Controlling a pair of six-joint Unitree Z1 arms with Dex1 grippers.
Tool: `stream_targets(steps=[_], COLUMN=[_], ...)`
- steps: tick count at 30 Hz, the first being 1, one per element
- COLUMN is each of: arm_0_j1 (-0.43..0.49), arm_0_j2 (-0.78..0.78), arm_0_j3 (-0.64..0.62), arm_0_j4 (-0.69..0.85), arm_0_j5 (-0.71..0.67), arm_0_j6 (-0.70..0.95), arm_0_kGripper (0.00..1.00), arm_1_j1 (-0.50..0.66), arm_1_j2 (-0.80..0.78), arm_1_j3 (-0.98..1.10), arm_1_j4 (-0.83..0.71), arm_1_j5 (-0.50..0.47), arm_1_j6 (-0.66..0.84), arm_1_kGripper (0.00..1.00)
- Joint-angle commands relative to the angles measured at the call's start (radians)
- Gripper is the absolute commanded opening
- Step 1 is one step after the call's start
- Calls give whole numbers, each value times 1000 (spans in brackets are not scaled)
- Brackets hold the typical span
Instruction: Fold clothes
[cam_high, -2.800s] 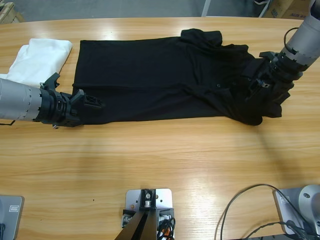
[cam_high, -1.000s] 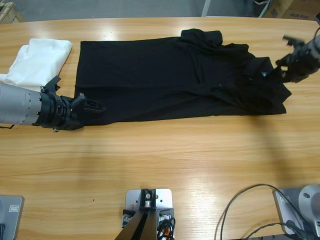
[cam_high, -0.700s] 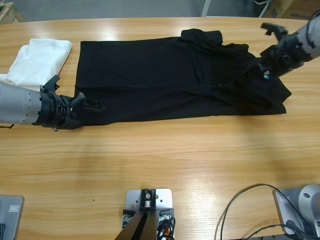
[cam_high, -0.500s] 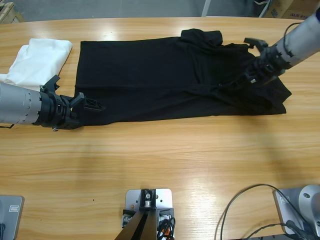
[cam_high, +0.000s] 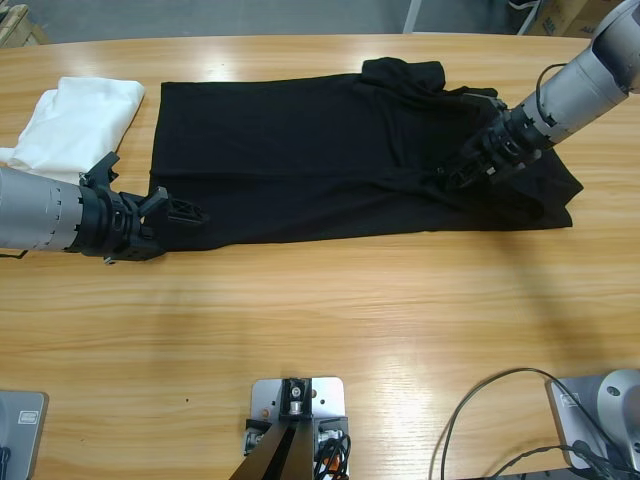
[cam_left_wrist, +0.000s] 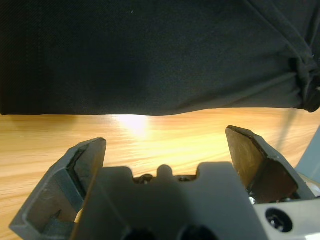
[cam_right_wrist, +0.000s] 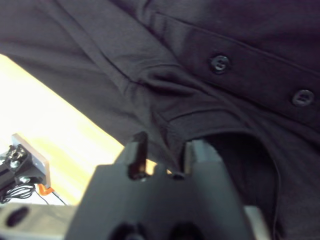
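The clothes, a black polo shirt (cam_high: 300, 160), lie flat and lengthwise across the table's far half, collar end to the right. My left gripper (cam_high: 185, 212) hovers low over the wood at the shirt's near left corner. In the left wrist view (cam_left_wrist: 165, 145) its jaws stand wide open, with the shirt's edge (cam_left_wrist: 150, 107) just ahead and nothing between them. My right gripper (cam_high: 462, 172) is down on the shirt beside the buttoned placket (cam_right_wrist: 219, 63). Its jaws (cam_right_wrist: 167, 150) are drawn close on a raised ridge of the black fabric (cam_right_wrist: 150, 85).
A folded white garment (cam_high: 80, 120) lies at the far left, just beyond my left arm. Bare wooden table (cam_high: 350, 320) stretches along the whole near side. The shirt's right end (cam_high: 555, 195) sits close to the table's right part.
My right gripper let go of the collar end, swung off to the far right, then came back down-left onto the shirt by the placket. The left arm barely moved.
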Motion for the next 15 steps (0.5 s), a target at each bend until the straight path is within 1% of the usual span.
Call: stream_targets(steps=[1,4,8,12,14,15], arm_0_j1=[-9,-9,-9,-15,-15,-16], arm_0_j2=[-17,-12,-16,-16,-20,-24], arm_0_j3=[37,33,38,40,40,40], arm_0_j4=[-9,-10,-10,-10,-10,-10], arm_0_j5=[13,12,12,12,12,12], arm_0_j6=[-17,-18,-18,-18,-18,-18], arm_0_kGripper=[950,950,948,949,947,949], arm_1_j1=[52,119,209,222,222,222], arm_1_j2=[-61,-96,-124,-79,-53,-47], arm_1_j3=[32,41,111,176,194,203], arm_1_j4=[-16,-19,-28,-25,-35,-53], arm_1_j5=[30,38,27,-19,-26,-27], arm_1_j6=[-13,11,58,87,90,97], arm_1_kGripper=[0,0,0,0,0,179])
